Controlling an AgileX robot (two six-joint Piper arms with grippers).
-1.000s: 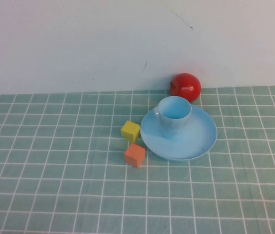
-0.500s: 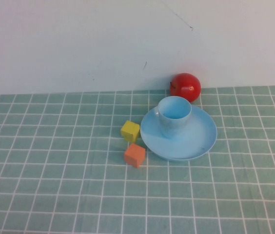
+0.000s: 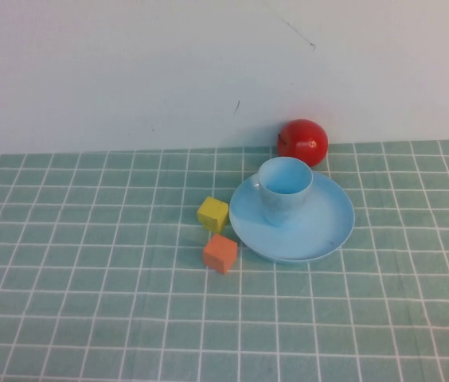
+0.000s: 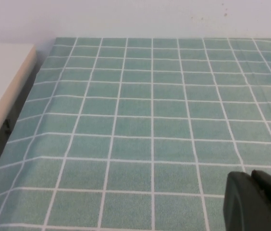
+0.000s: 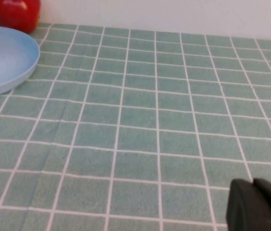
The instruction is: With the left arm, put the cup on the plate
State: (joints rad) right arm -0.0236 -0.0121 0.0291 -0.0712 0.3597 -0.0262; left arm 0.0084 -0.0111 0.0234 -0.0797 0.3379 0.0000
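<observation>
Cup (image 3: pixel 285 188) is sitting upright on the plate (image 3: pixel 320 232), toward the plate's far-left part, mouth up, nothing in contact with it. Plate is lying flat on the green checked cloth (image 3: pixel 89 263). Red apple (image 3: pixel 302 142) is sitting just behind the plate, against the white wall (image 3: pixel 129 72). Yellow cube (image 3: pixel 212 214) is sitting just left of the plate rim; orange cube (image 3: pixel 220 253) is lying just in front of it, also close to the rim. Neither of my arms is showing in the high view. My left gripper (image 4: pixel 255 202) is hanging low over bare cloth near the table's left edge, only a dark tip is showing in the left wrist view, holding nothing visible; it's fully shut. My right gripper (image 5: pixel 256 206) is likewise hanging over bare cloth to the right of the plate (image 5: pixel 6 60), with the apple (image 5: pixel 15 13) beyond it; only a dark tip showing, fully shut.
</observation>
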